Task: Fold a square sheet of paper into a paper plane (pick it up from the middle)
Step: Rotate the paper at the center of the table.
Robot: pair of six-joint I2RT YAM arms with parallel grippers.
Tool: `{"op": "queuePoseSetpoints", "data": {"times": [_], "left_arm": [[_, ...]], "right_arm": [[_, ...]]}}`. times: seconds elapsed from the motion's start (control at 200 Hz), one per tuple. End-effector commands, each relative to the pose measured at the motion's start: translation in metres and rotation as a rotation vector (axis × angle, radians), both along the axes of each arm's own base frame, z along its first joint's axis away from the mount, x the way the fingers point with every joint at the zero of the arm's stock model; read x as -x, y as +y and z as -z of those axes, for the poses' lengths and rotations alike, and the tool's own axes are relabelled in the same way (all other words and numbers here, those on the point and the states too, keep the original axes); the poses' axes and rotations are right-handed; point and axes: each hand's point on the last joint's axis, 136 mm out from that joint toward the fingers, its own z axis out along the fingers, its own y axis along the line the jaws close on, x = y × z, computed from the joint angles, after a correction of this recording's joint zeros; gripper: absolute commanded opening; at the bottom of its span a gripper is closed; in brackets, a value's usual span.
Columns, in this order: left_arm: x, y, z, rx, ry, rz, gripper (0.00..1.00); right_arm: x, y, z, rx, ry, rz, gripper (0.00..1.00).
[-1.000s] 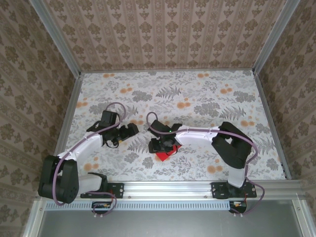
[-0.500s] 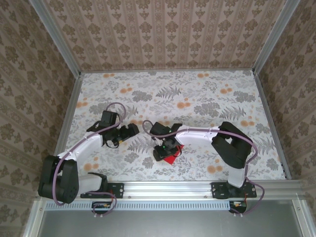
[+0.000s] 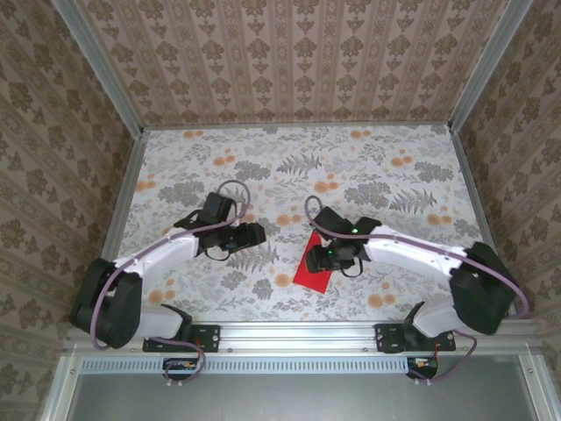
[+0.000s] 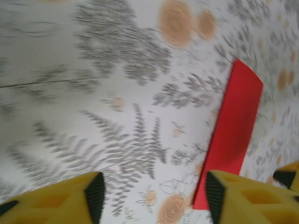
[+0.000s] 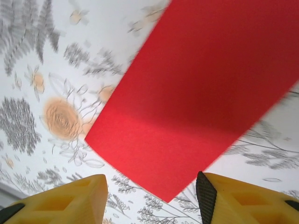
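The square sheet of paper (image 3: pixel 313 274) lies flat on the floral table as a long red rectangle, not a pointed paper plane. My right gripper (image 3: pixel 324 258) hovers over its middle, open. In the right wrist view the red paper (image 5: pixel 201 88) spreads below the yellow fingertips (image 5: pixel 96 198), with one corner lying between them, and the gripper (image 5: pixel 152 198) holds nothing. My left gripper (image 3: pixel 256 235) is open to the left of the paper. In the left wrist view the red strip (image 4: pixel 233 135) runs up from beside the right fingertip (image 4: pixel 219 200), and the open gripper (image 4: pixel 154 203) has bare table between its fingers.
The table (image 3: pixel 368 167) carries a grey and orange floral print. Aluminium rails (image 3: pixel 478 219) and wallpapered walls bound it on three sides. Both arm bases sit on the near rail (image 3: pixel 298 333).
The right arm has swung out and its gripper has drawn back up and to the right, uncovering the red paper as a long strip. The left gripper has moved right toward the paper, its jaws narrower.
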Motion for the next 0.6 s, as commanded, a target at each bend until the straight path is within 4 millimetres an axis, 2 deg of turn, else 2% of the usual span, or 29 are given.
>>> {"op": "queuePoseSetpoints", "data": {"times": [0.0, 0.16, 0.345, 0.41, 0.59], "left_arm": [[-0.006, -0.048, -0.021, 0.091, -0.057, 0.123, 0.47], [-0.001, -0.109, -0.018, 0.124, -0.031, 0.276, 0.31], [-0.001, -0.159, 0.004, 0.102, 0.035, 0.369, 0.23], [-0.003, -0.167, 0.014, 0.069, 0.054, 0.379, 0.22], [-0.005, -0.165, 0.050, -0.024, 0.145, 0.348, 0.21]], "right_arm": [[-0.005, -0.026, 0.003, -0.049, -0.015, 0.275, 0.58], [-0.001, -0.071, 0.010, -0.080, -0.021, 0.498, 0.60], [-0.001, -0.090, 0.012, -0.135, -0.034, 0.591, 0.61], [-0.001, -0.091, 0.012, -0.142, -0.032, 0.588, 0.62], [-0.001, -0.088, 0.012, -0.155, -0.023, 0.571, 0.62]]}}
